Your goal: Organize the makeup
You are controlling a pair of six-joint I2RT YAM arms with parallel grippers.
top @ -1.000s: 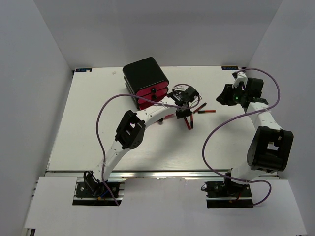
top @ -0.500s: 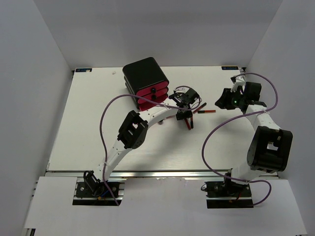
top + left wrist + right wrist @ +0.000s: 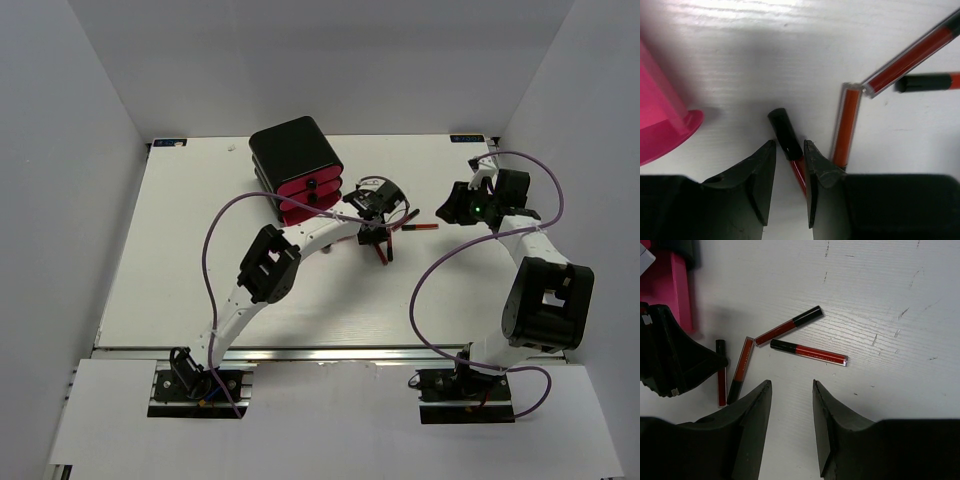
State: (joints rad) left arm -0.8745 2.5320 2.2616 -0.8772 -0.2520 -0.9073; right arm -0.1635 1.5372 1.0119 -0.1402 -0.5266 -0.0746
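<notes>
Several thin dark-red lip sticks lie on the white table right of the black box. In the left wrist view my left gripper (image 3: 789, 147) is low over one black-capped lip stick (image 3: 785, 131). Its jaws stand narrowly apart astride the stick; the right finger (image 3: 816, 167) touches it and a gap shows on the left. Three more lip sticks (image 3: 847, 125) (image 3: 912, 55) (image 3: 930, 82) lie beside it. My right gripper (image 3: 791, 385) is open and empty above the table, short of the lip sticks (image 3: 809, 352) (image 3: 789, 325) (image 3: 741, 369). From above, the left gripper (image 3: 378, 236) and right gripper (image 3: 452, 204) flank the lip sticks (image 3: 424, 227).
The black box with pink drawers (image 3: 298, 165) stands at the back centre, just left of the lip sticks. Its pink drawer shows in the left wrist view (image 3: 660, 125) and the right wrist view (image 3: 676, 292). The left arm's purple cable loops above the table's middle.
The right gripper has moved a little toward the front of the table. The left arm's elbow has shifted slightly while its gripper stays over the lip sticks.
</notes>
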